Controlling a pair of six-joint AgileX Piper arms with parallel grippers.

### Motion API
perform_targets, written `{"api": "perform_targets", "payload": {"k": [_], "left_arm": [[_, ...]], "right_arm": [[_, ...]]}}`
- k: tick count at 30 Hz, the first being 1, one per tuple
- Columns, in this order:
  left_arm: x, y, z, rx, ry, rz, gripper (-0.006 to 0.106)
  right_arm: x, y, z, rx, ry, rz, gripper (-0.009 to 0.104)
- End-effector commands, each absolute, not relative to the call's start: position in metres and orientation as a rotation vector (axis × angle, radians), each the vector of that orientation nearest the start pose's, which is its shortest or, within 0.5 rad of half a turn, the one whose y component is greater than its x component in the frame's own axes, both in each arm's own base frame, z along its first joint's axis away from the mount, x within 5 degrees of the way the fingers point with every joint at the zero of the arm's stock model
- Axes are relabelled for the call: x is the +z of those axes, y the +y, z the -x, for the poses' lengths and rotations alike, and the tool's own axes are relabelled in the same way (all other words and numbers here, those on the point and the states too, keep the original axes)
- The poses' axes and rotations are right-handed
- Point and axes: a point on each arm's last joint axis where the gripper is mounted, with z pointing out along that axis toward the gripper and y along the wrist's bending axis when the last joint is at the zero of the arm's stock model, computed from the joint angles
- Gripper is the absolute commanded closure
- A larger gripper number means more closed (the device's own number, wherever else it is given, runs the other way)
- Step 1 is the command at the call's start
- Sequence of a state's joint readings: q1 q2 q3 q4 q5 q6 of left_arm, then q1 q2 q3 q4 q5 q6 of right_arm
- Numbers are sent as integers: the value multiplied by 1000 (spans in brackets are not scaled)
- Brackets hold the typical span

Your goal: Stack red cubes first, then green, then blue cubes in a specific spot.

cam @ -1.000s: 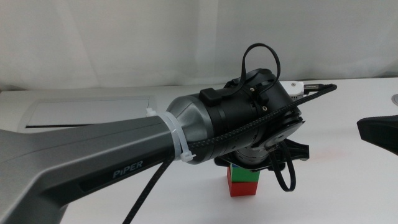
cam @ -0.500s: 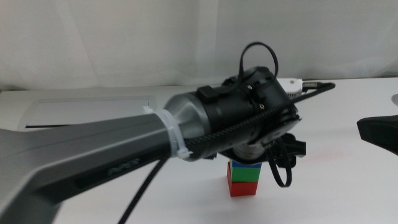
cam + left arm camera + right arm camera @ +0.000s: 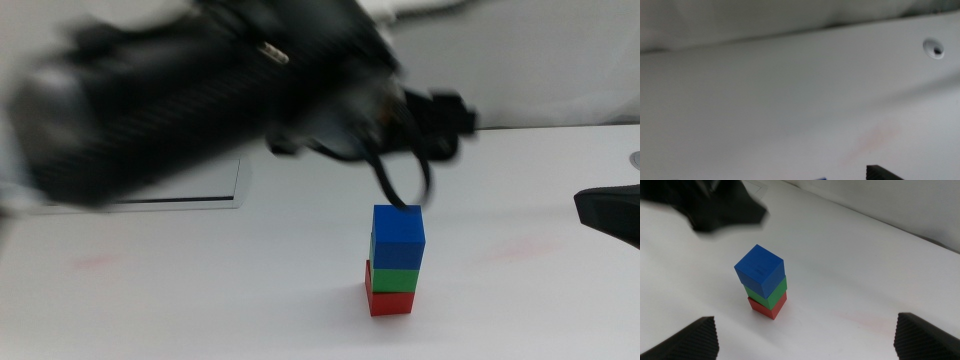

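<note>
Stack axis: vertical, three cubes one on another, lower centre-right of middle view, standing on the white counter (image 3: 200, 300).
Red cube (image 3: 390, 301): bottom, flat on counter.
Green cube (image 3: 394, 279): middle, sits on red, edges roughly in line.
Blue cube (image 3: 398, 239): top, rests on green, turned slightly and overhanging a bit toward one side; free, nothing touching it.
Stack in right wrist view: centre-left, corner edge facing camera, blue (image 3: 760, 269) over green (image 3: 771, 296) over red (image 3: 768, 307).
Left arm: big dark blur across upper left of middle view, raised well above the stack, wrist end upper centre.
Left end effector (image 3: 440, 122): upper centre, above and apart from the blue cube, holds nothing; too blurred, opening cannot tell.
Right arm: waiting at right edge of middle view.
Right end effector (image 3: 805, 337): jaws spread wide at the two lower corners of its wrist view, empty, well apart from stack.
</note>
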State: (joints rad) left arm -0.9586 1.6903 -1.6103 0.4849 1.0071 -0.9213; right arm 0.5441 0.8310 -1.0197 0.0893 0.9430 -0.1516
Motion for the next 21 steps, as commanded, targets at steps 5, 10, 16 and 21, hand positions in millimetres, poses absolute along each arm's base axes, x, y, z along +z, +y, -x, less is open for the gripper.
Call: {"api": "perform_targets", "payload": {"k": [5,10,16,21], "left_arm": [[407,-220,-251,-205,2305,-159,9],[432,-153,-263,-82,2267,-33,9],[450,-55,-272,81,2260,186,9],[461,8,-262,194,2227,334,17]], "right_arm": [[391,79,-120,319,2111,740,1],[393,80,-122,334,2096,704,1],[393,75,-128,270,2115,611,1],[395,58,-137,64,2112,462,1]]}}
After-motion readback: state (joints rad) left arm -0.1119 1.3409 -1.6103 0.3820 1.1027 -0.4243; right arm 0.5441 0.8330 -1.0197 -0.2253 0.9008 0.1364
